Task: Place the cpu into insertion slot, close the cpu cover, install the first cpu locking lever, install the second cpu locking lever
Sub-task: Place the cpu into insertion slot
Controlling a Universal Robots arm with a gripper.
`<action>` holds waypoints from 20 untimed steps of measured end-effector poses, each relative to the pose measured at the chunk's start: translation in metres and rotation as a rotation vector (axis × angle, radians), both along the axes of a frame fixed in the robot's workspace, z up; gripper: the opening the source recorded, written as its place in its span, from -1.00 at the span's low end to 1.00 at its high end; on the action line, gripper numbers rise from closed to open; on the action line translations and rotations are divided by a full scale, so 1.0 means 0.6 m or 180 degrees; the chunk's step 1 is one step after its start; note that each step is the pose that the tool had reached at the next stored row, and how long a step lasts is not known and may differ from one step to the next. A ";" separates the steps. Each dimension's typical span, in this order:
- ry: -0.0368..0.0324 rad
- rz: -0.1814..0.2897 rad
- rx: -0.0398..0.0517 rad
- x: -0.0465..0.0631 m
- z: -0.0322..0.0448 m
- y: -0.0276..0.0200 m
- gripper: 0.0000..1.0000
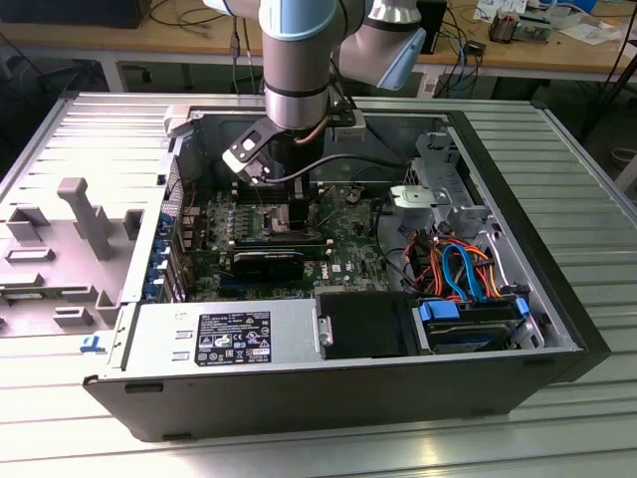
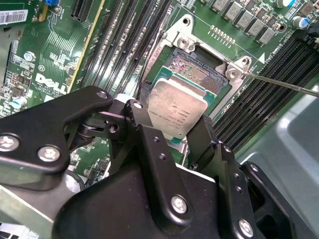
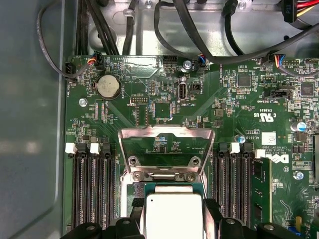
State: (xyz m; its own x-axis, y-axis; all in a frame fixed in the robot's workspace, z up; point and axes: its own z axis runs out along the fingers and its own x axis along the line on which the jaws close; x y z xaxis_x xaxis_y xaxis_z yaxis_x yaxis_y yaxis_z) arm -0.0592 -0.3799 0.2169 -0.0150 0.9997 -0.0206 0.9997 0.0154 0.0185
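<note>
The black two-fingered gripper [image 2: 169,127] is clamped on the small square silver-topped cpu [image 2: 178,105], over the square tan-centred insertion slot [image 2: 197,69] beneath its fingertips. The thin silver-framed cpu cover [image 3: 164,132] stands open beyond. Lowered off-square, the cpu could probably jam or damage the slot.

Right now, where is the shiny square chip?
In the second wrist view, the cpu is gripped in the pincer, right over the insertion slot.
</note>
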 end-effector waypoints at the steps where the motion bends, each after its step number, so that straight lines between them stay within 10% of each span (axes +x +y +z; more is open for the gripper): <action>1: 0.0000 0.0000 0.0000 0.000 0.000 0.0000 0.08; 20: 0.0000 0.0004 0.0000 -0.005 -0.010 0.0010 0.08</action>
State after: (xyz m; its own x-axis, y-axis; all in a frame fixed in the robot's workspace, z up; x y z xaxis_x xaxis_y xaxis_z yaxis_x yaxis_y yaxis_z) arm -0.0620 -0.3793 0.2112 -0.0163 0.9997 -0.0207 0.9997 0.0167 0.0185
